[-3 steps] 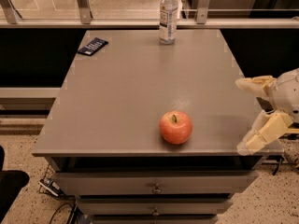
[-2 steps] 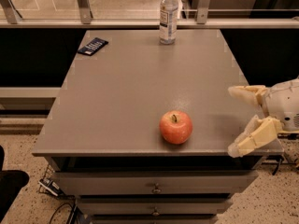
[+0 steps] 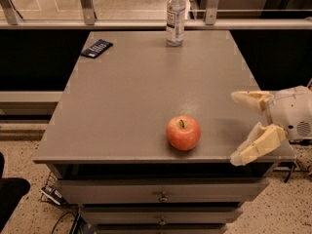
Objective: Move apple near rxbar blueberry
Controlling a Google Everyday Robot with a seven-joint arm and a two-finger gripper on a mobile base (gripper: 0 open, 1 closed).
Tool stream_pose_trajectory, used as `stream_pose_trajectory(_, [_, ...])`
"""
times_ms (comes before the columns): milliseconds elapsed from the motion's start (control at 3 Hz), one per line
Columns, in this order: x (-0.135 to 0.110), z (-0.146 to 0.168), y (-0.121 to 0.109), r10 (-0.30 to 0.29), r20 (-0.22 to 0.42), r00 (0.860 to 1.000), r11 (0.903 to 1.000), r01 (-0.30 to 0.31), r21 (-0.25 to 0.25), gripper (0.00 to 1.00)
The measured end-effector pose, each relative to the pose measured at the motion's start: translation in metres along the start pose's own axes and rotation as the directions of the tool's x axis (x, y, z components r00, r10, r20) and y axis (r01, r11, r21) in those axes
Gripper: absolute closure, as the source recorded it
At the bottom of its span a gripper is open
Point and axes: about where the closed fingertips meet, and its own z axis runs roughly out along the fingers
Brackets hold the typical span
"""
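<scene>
The red-orange apple (image 3: 183, 132) stands upright near the front edge of the grey table (image 3: 131, 91), stem up. The dark navy rxbar blueberry (image 3: 96, 48) lies flat at the table's far left corner. My gripper (image 3: 237, 127) reaches in from the right at the table's front right, its two cream fingers (image 3: 258, 145) spread wide open and empty. Its tips sit a short way to the right of the apple and do not touch it.
A tall clear plastic bottle (image 3: 175, 15) stands at the table's far edge, right of centre. A metal railing (image 3: 87, 4) runs behind the table. Drawers (image 3: 161, 194) sit below the tabletop's front edge. The floor shows at the lower left and right.
My gripper has moved leftward over the table's right front edge, closer to the apple, with fingers still open. The apple, bar and bottle have not moved.
</scene>
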Motion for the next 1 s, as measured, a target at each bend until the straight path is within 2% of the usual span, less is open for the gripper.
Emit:
stream_pose_trajectory(333, [0.003, 0.020, 0.002, -0.033, 0.049, 0.998, 0.9995, 0.032, 0.006, 0.00])
stream_pose_trajectory(667, [0.004, 0.047, 0.009, -0.058, 0.138, 0.989, 0.9982, 0.059, -0.006, 0.00])
stream_pose_trajectory(1000, [0.002, 0.059, 0.015, -0.064, 0.176, 0.982, 0.9972, 0.070, -0.026, 0.00])
